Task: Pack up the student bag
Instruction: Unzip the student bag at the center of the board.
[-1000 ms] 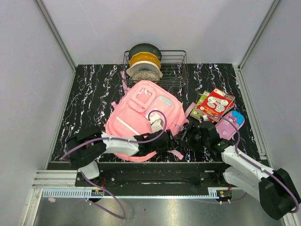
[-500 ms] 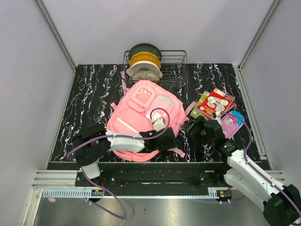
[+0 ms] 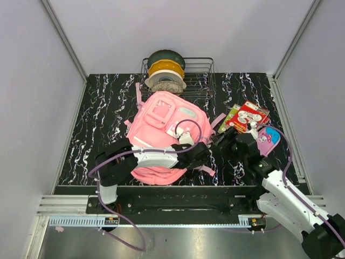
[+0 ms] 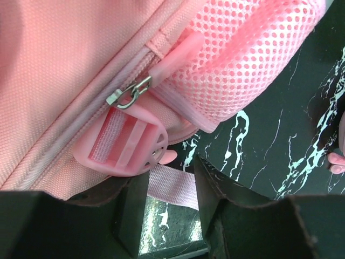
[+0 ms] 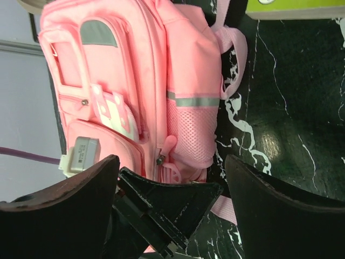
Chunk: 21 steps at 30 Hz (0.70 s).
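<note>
Fig.: your L hand (image 4: pixel 168 189), fingers parted & gripping nothing, sits just below the zip pull (image 4: pixel 129 96) of the student bag (image 3: pixel 161 121). R hand (image 5: pixel 170 164), spread wide & empty, faces the bag's side. Bag lies flat on the desk (image 3: pixel 102 113), zip apparently shut. The books (image 3: pixel 247 117) & pencil case (image 3: pixel 267 139) lie outside, at right. Est.: nothing packed yet; you must open it first.

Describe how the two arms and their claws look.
The left arm and the right arm both have white link shells between bulky black joint housings. A lilac cable loops loosely along each arm. The claw fingers are broad, matte black and scuffed pale along the edges. No markings are readable.
</note>
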{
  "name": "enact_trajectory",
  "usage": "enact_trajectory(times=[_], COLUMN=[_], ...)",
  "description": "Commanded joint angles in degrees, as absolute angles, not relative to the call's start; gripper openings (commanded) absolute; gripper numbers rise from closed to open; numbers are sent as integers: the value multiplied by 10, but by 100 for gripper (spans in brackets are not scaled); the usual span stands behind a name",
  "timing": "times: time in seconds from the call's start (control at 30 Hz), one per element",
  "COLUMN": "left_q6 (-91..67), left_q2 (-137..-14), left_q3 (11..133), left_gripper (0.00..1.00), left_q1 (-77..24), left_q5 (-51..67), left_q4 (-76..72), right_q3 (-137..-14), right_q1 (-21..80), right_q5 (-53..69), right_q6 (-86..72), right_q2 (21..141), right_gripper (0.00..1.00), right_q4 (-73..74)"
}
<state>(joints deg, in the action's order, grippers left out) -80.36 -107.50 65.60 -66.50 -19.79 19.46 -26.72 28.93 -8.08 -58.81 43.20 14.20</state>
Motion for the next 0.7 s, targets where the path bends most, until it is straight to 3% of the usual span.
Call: enact_trajectory(times=[0.0, 0.3, 0.4, 0.47, 0.67], left_q6=[-799, -780, -768, -756, -737], left_q2=[-1145, -1144, -1140, -1123, -1071], left_q3=[620, 584, 584, 585, 510], left_gripper=[36, 11, 11, 0, 0], left_q1=[-645, -627, -628, -635, -639], left_q5=[-217, -198, -206, -221, -238], left_q4=[299, 259, 260, 264, 241], right_q3=[-274, -286, -287, -287, -290], right_q1=[290, 290, 290, 290, 289], right_q5=[-111, -104, -103, -101, -75], right_q6=[-573, -560, -556, -554, -548], right_q2=[405, 417, 421, 428, 464], right_gripper=[85, 86, 86, 86, 86], right_q4=[141, 144, 143, 142, 118])
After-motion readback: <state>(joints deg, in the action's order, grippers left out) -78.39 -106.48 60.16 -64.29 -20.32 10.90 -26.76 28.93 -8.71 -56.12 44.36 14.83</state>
